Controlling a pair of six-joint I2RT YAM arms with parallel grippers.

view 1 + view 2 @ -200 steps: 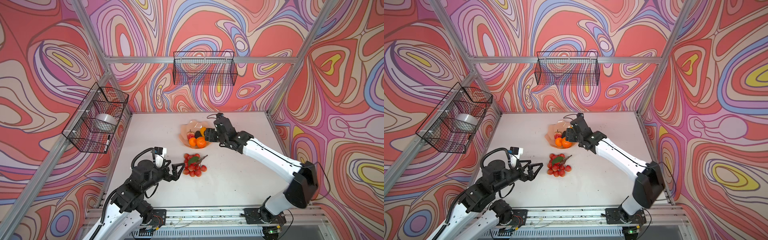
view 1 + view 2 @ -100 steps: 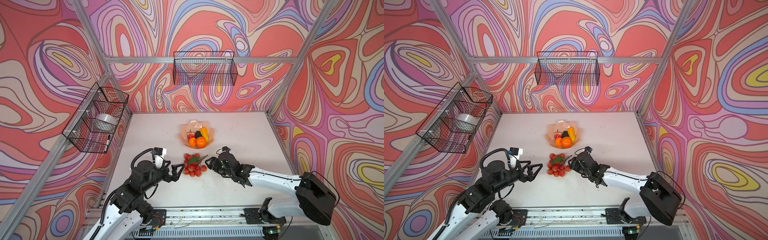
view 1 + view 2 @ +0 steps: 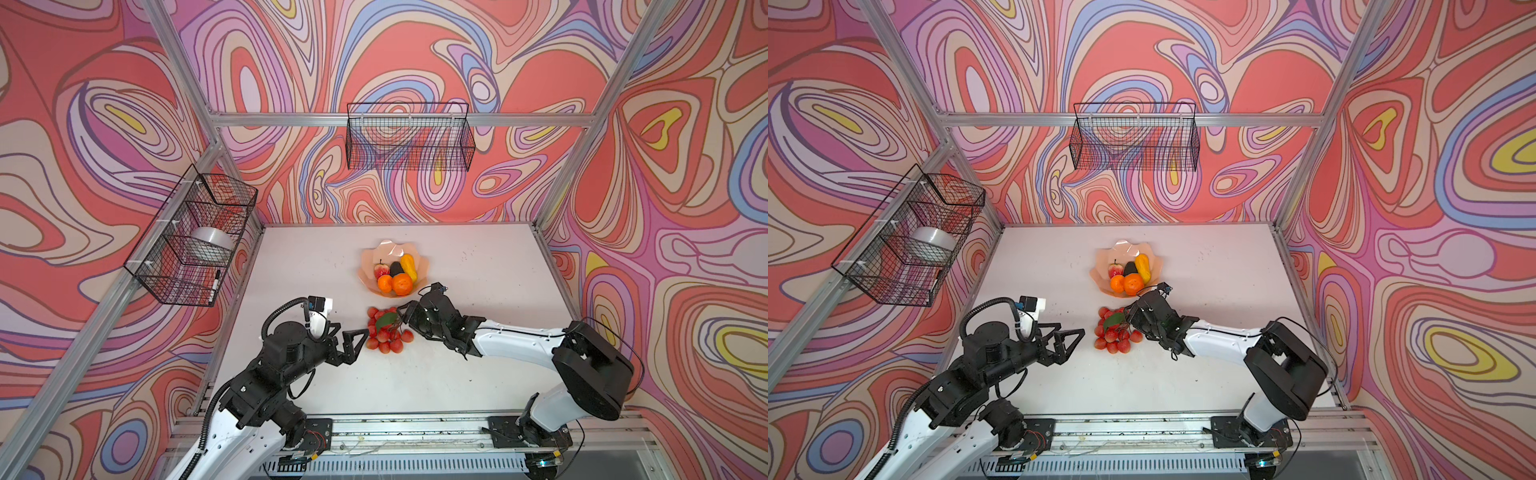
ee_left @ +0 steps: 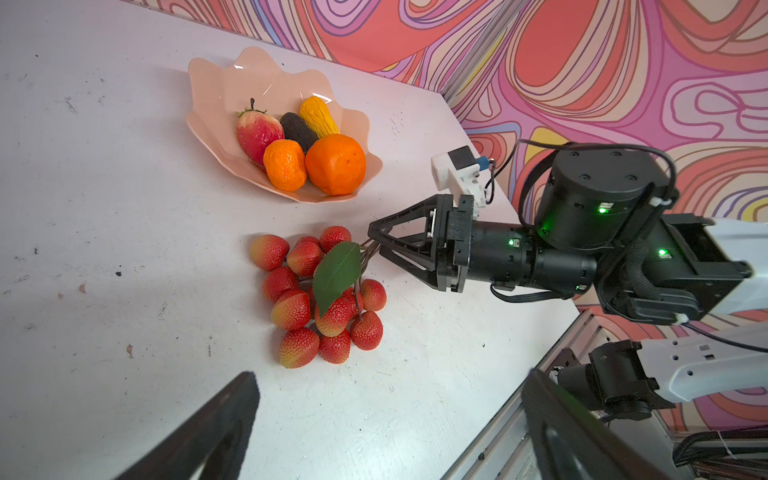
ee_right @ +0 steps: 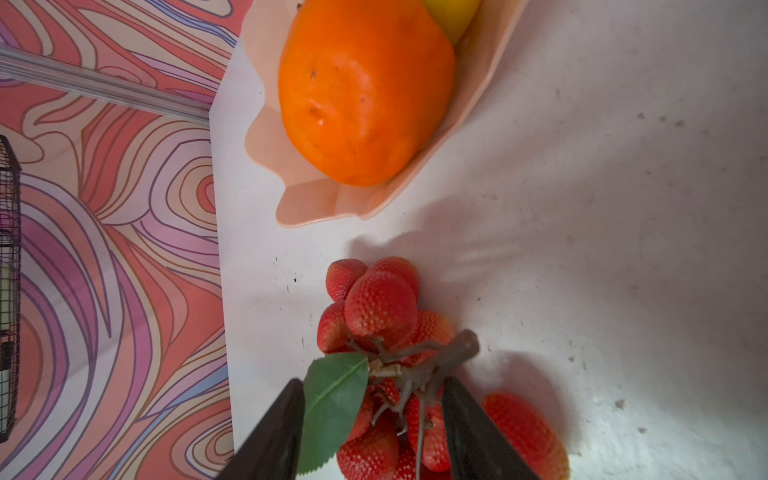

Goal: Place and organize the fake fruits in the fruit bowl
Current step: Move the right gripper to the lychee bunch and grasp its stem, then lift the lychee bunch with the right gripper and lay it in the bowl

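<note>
From my seat I see the pink bowl [image 3: 421, 262] sitting near the middle of the white table [image 3: 478, 365], toward the back wall. Inside it are the strawberry [image 3: 381, 271], the dark avocado [image 3: 395, 268], the long yellow fruit [image 3: 408, 266], the smaller orange [image 3: 385, 284] and the bigger orange [image 3: 402, 284], the two oranges side by side at the rim nearest the arms. The berry bunch [image 3: 384, 332] with its green leaf [image 3: 387, 319] lies on the table just in front of the bowl, not in it. My right gripper [image 4: 376, 245] is down at the stem end of that bunch; in the left wrist view its tips sit right at the brown stems [image 4: 368, 249] beside the leaf. In the right wrist view the two dark fingers [image 5: 473, 432] stand either side of the woody stem [image 5: 459, 353] and twigs with a gap between them, the leaf lying across one finger, so I read the jaws as partly apart and straddling the stem; whether they already pinch it I cannot tell from this angle. My left gripper [image 3: 360, 337] hovers well above the table, back from the bunch on the opposite side, jaws spread wide and holding nothing, its fingers [image 4: 216, 424] showing far apart at the edge of its own camera. On the left wall a wire basket [image 3: 187, 245] holds a white roll [image 3: 212, 241]; another wire basket [image 3: 409, 137] hangs on the back wall.
</note>
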